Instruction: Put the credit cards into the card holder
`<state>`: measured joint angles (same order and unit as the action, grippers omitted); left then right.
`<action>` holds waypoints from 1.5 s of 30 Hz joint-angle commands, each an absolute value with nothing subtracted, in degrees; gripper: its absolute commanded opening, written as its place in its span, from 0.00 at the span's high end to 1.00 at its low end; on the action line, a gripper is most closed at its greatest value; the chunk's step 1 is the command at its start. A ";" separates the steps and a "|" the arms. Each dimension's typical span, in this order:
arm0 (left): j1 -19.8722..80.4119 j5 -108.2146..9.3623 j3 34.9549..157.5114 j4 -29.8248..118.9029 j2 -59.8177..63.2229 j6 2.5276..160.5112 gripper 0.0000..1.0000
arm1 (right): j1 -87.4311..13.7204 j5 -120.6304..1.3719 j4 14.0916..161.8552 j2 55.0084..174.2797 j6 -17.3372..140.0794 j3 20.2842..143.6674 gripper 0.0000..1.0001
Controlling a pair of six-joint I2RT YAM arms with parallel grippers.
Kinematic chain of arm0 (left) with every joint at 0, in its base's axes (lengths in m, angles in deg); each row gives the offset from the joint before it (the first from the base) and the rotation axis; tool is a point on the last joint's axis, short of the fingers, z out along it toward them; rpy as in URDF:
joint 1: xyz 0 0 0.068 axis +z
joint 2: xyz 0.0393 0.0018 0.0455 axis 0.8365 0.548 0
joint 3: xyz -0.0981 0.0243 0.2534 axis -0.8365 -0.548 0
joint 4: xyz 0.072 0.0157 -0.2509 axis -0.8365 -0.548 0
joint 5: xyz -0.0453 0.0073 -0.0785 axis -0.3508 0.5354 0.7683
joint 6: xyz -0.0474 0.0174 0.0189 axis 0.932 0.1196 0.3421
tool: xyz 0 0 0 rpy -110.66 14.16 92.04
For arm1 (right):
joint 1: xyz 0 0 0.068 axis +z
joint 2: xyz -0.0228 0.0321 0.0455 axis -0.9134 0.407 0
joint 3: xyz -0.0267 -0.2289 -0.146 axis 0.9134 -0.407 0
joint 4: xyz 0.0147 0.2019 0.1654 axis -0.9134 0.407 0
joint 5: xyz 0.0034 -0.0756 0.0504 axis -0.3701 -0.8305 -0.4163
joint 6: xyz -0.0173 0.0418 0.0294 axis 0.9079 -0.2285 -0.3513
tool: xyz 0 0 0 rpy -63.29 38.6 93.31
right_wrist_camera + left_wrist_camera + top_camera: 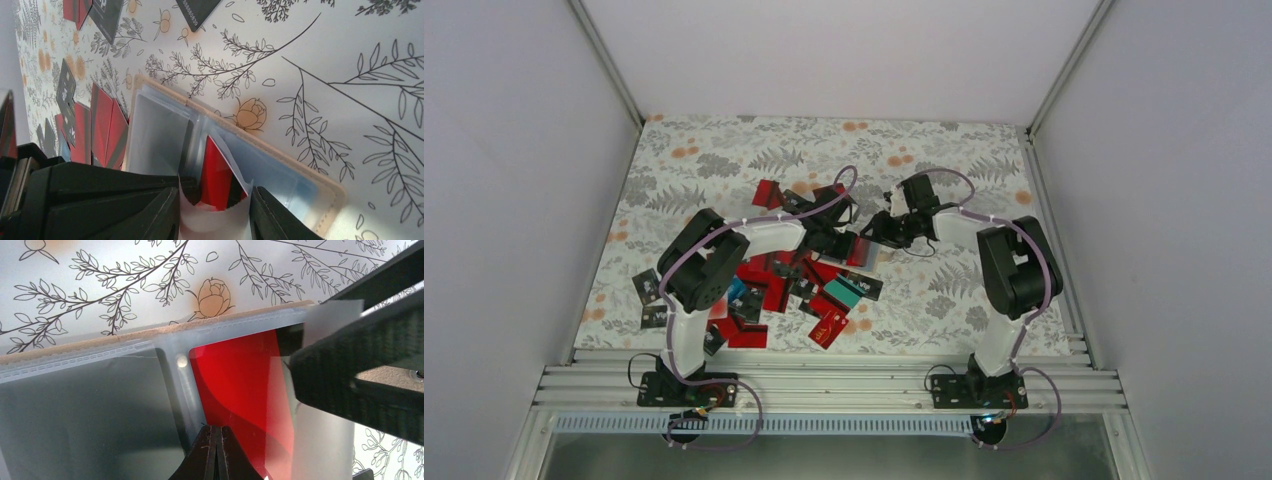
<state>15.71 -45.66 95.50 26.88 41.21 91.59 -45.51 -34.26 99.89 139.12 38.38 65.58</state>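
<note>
Card holder [125, 337] lies opened flat on the flowered desk [724, 150], at the far right fringe of the loose credit cards [769, 285]; from above both arms hide it. Left tool [216, 452]: tips pressed together, apparently on the near edge of a red card [240, 385], though the exact bite is hard to make out. The card sits partway in a pocket just right of the middle seam, tilted up at its near end. Right tool [215, 220]: fingers stand either side of the clear sleeve [330, 315], gripping its bowed flap so the pocket mouth gapes. Step in hand, by my reading: sliding the card home. To do it well, lower the card toward flat first, then push along the pocket's length toward the tan rim. Keep it square to the seam so a corner does not catch the stitching. The right tool should hold the flap up but not drag the whole holder sideways. The release wants to wait until the card is seated. Room is tight: the two tools almost touch over the pocket, so the left one has little travel before meeting the right. More red cards [105, 125] lie just beside the holder's left edge. A black card [197, 12] lies farther off. The desk beyond the tan rim is bare floral print.
</note>
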 commanded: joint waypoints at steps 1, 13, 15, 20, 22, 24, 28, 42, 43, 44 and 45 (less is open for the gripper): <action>14.76 -46.78 95.45 21.94 43.72 91.08 0.98 | -44.32 -35.52 102.87 136.24 38.10 65.93 0.63; 14.82 -46.35 96.11 21.55 41.95 91.21 0.98 | -43.66 -36.08 103.19 136.60 37.97 65.92 0.73; 14.80 -45.93 96.41 21.47 41.55 91.15 0.97 | -43.43 -36.55 103.60 136.97 37.88 66.42 0.75; 14.83 -45.21 97.16 20.94 39.65 91.38 0.98 | -42.66 -38.74 105.99 138.39 37.96 68.60 0.76; 14.82 -45.38 97.47 20.34 38.38 91.32 0.98 | -42.45 -40.05 107.28 138.78 37.90 69.46 0.76; 14.82 -45.90 97.88 19.68 37.07 91.17 0.98 | -42.30 -41.68 108.37 138.93 37.91 70.27 0.76; 14.80 -47.38 98.04 18.71 33.82 90.83 0.98 | -42.08 -43.57 110.46 139.54 37.95 71.98 0.76; 14.76 -44.95 87.34 29.61 26.18 87.94 0.69 | -40.64 -44.78 113.30 141.88 37.35 75.51 0.78; 14.74 -44.64 86.43 30.71 26.00 87.91 0.67 | -40.48 -44.62 113.16 141.96 37.29 75.57 0.80; 14.75 -44.27 85.59 31.82 25.97 87.95 0.66 | -40.35 -44.37 113.06 142.10 37.25 75.67 0.82; 14.76 -43.73 84.67 33.06 25.84 87.96 0.65 | -40.20 -44.07 112.97 142.37 37.25 75.81 0.84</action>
<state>14.95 -46.33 87.63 27.41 27.05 88.62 -41.34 -43.94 112.59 141.11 37.60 73.69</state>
